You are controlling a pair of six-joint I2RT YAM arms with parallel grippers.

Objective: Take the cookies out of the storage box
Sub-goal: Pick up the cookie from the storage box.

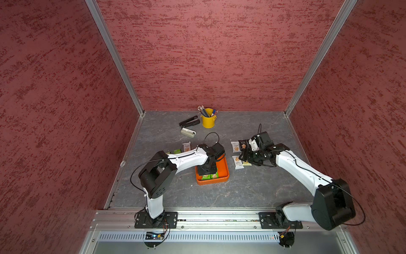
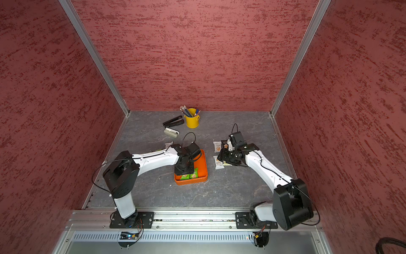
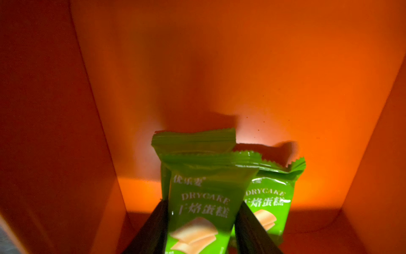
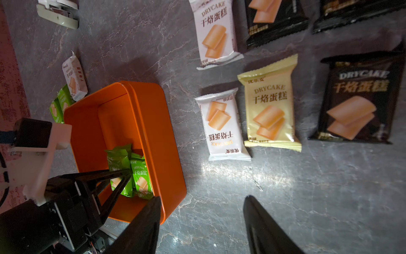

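Far left on the table (image 1: 241,193), two green packets (image 4: 56,110) and one white packet (image 4: 74,77) lie loose, just beside the storage box (image 4: 171,176). Behind them, near the back wall, are one black stapler (image 1: 190,122), one grey-white device (image 1: 188,132) and one yellow cup (image 1: 208,121) of pencils.

Centre now: the left gripper (image 4: 125,173) is down inside the box, its two dark fingers (image 3: 153,226) pinching the front green packet (image 3: 202,220) from both sides, jaws narrow! I count three green ones in there, bunched at the end nearest the robot.

Right of the box, two white packets (image 4: 222,123), one pale yellow packet (image 4: 270,103) and three black packets (image 4: 356,99) all lie flat on the table. The right gripper (image 4: 202,198) hangs near them, jaws wide, nothing between.

The packets are glossy crinkled film with zigzag-crimped ends and a tan biscuit print. The box is smooth orange plastic with rounded corners and low walls.

The tabletop is dark grey and stone-look, with pale veins. Three rough, mottled red walls (image 1: 208,55) close it in, with aluminium posts (image 1: 115,57) in the back corners and an aluminium rail (image 1: 219,216) at the front carrying both arm bases.
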